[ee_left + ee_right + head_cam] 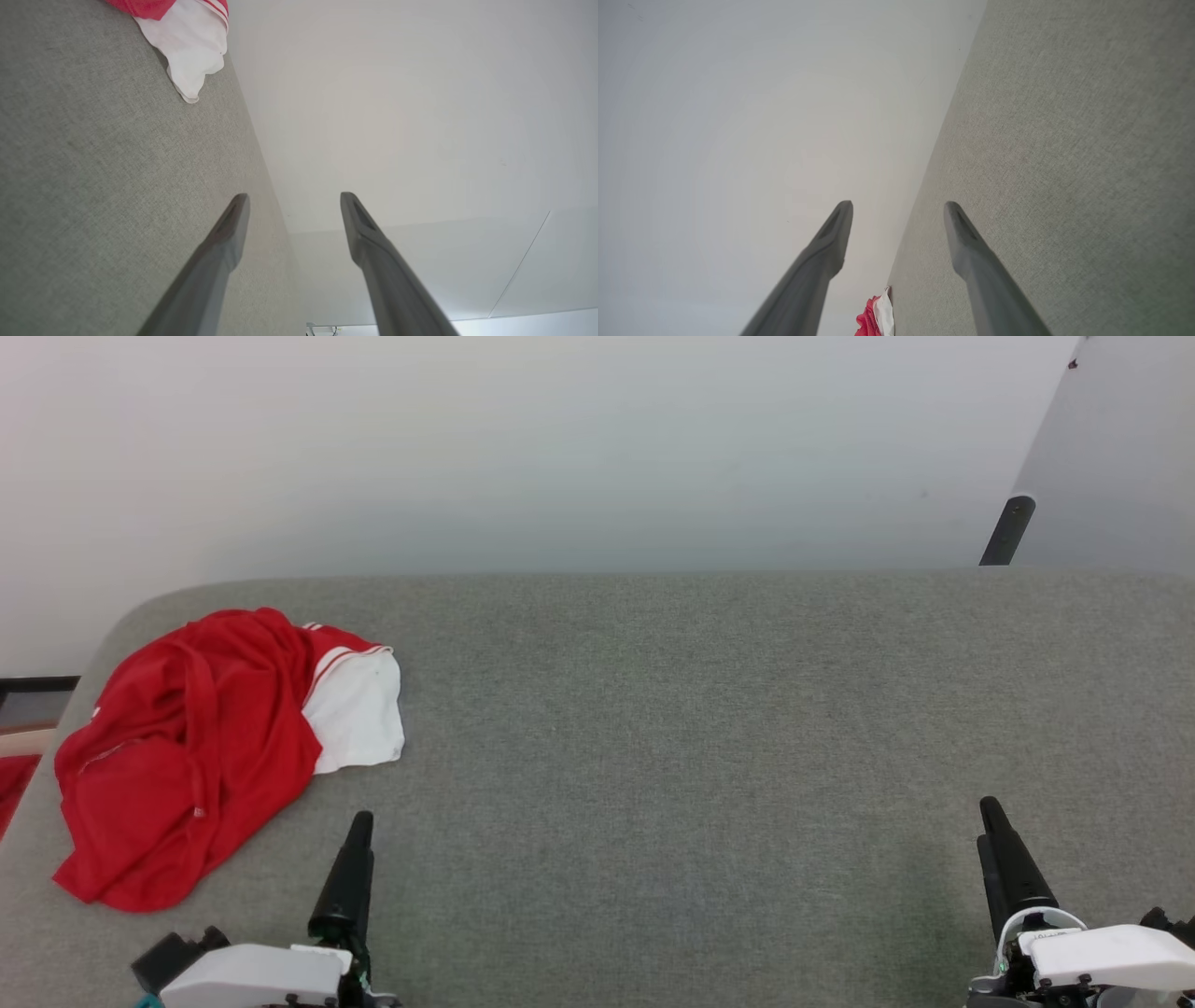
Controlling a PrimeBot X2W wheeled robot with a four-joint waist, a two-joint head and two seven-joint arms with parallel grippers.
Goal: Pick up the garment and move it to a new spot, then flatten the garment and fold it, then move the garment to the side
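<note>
Both the left gripper [294, 198] and right gripper [899, 205] have fingers spread apart, empty. The crumpled red jersey [187, 756] lies on the grey table's [700, 709] left end, near the left gripper.

— Start with the clothing. How many?
— One shirt [187, 747], heaped at the left of the head view. One white sleeve [359, 709] shows on it.
— Anything else red?
— One red sliver [13, 789] at the far left edge of that frame. I cannot tell what it is.
— Furniture?
— One grey table [672, 709], across the whole lower half.
— And the robot's own parts?
— Two: the left gripper [294, 198] and the right gripper [899, 205], one in each lower corner of the head view. Each wrist view shows two dark fingers [224, 242], so four in all.
— Upper right?
— One dark pole [1006, 530].
</note>
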